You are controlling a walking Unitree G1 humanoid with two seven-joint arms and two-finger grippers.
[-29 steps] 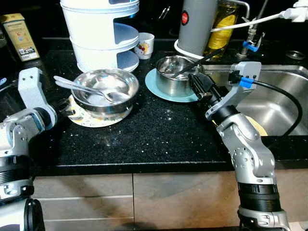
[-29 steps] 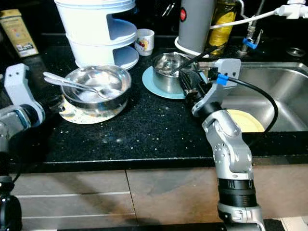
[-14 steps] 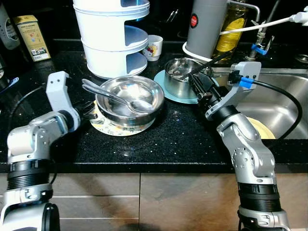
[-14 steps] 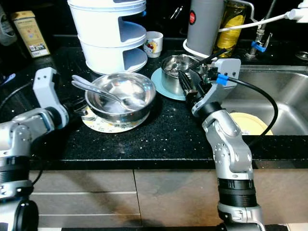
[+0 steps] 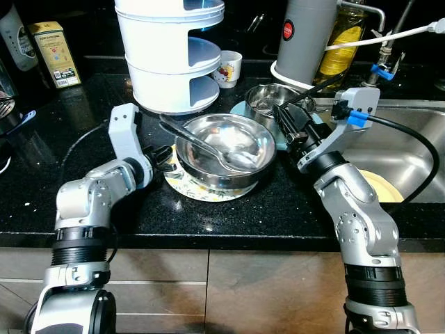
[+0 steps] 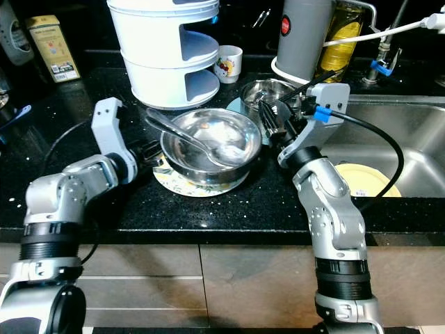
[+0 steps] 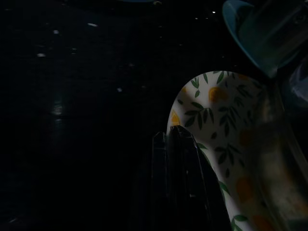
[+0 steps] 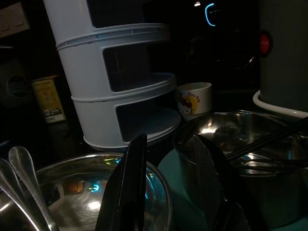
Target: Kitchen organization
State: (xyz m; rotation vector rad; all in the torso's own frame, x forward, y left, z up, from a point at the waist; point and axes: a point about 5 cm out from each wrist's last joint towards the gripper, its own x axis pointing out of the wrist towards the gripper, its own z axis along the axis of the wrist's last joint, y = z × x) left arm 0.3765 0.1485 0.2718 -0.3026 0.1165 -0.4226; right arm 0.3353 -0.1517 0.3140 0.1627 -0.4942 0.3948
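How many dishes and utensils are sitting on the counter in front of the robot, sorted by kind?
Steel bowls: 2, the big bowl and the small bowl.
Plates: 2, the patterned plate and the teal plate.
Spoons: 2, both spoons in the big bowl.
Cups: 1, the small cup.
Total: 7, plus the utensils in the small bowl.

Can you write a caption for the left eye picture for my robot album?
Left gripper beside a flowery plate holding a steel bowl with spoons.

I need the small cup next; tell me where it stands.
The small white cartoon-printed cup stands at the back of the black counter, between the white tiered rack and the grey cylinder.
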